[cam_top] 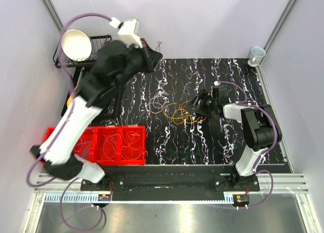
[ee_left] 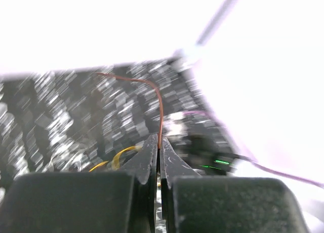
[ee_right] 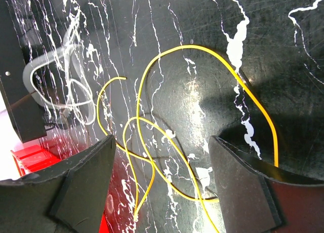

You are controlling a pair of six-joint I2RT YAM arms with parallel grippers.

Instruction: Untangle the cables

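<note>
Bins of red plastic (cam_top: 121, 127) nearest, against left edge of black white-veined mat (cam_top: 202, 142). Mid-mat, yellow and orange coiled cables (cam_top: 179, 113) below right gripper (cam_top: 195, 110), fingers spread wide. Farther back, left gripper (cam_top: 152, 53) held high, pinched tight on thin reddish-brown wire (ee_left: 159, 106), plain only from left wrist. Whitish loop (ee_right: 76, 91) sharpest from right wrist. White cup (cam_top: 257, 54) at far right corner, pale walls (cam_top: 202, 20) beyond.
</note>
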